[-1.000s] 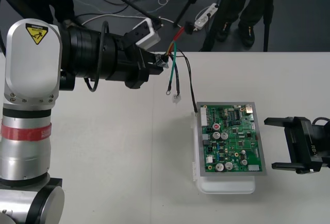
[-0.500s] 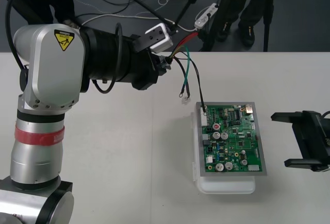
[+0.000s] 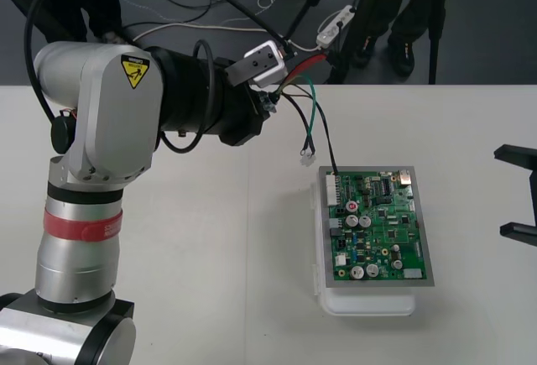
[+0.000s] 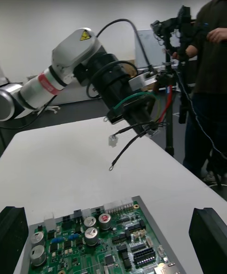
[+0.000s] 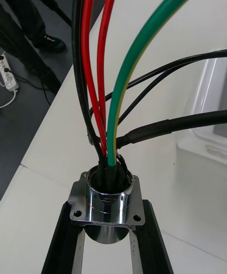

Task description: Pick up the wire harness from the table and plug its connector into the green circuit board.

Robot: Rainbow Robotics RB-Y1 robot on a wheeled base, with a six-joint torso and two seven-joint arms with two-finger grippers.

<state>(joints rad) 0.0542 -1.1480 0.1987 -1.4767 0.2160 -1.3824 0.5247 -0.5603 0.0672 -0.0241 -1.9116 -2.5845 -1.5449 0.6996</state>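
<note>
My left gripper [image 3: 267, 103] is shut on the harness's round metal socket [image 5: 108, 198], held in the air over the table's far side, left of the green circuit board [image 3: 377, 226]. Red, green and black wires [image 3: 312, 122] fan out from the socket. A small white plug [image 4: 112, 140] and a black wire's ring end [image 4: 111, 166] dangle above the table, just short of the board's far left corner; neither is in the board. My right gripper [image 3: 506, 192] stands open at the table's right edge, its fingers [image 4: 210, 236] wide apart to the right of the board [image 4: 94, 250].
The board sits on a white base [image 3: 369, 302] at the table's centre right. Bare table lies left of and in front of the board. Cables and a power strip [image 3: 336, 25] lie on the dark floor beyond the far edge.
My left arm has carried the harness to the right, bringing the dangling wire ends to the board's far left corner. My right gripper has drawn back to the right edge.
</note>
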